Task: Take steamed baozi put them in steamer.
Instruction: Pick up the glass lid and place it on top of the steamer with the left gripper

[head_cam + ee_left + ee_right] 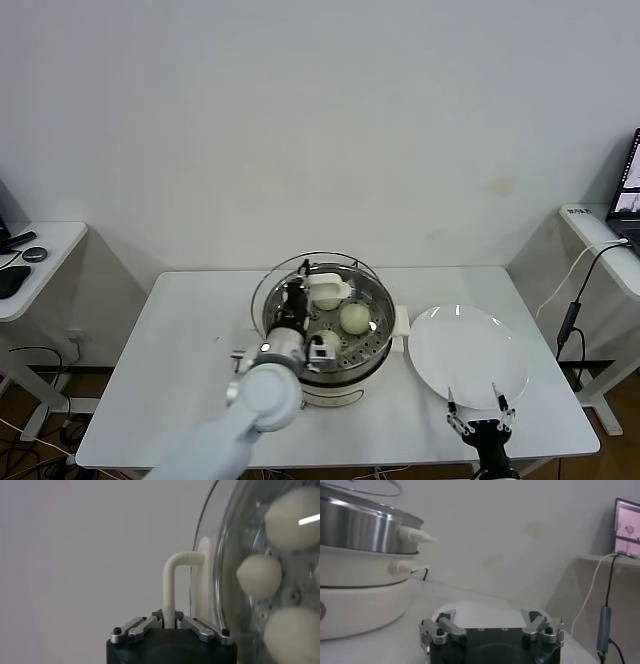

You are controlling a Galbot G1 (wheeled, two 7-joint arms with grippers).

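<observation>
Inside, pale smooth round steamed baozi (354,318) fill the shiny steamer (375,352).

Plain off-white wall (320,120) behind, a few faint stains on it right of centre; lighting flat and even. White rectangular table (180,360) in the middle, wood-tone floor (30,440) with loose cables showing below its left edge. White side desk (40,262) on the left with a dark mouse (35,254) on it, another white desk (600,240) on the right carrying a laptop (630,180), black cable (575,320) hanging off its front.
</observation>
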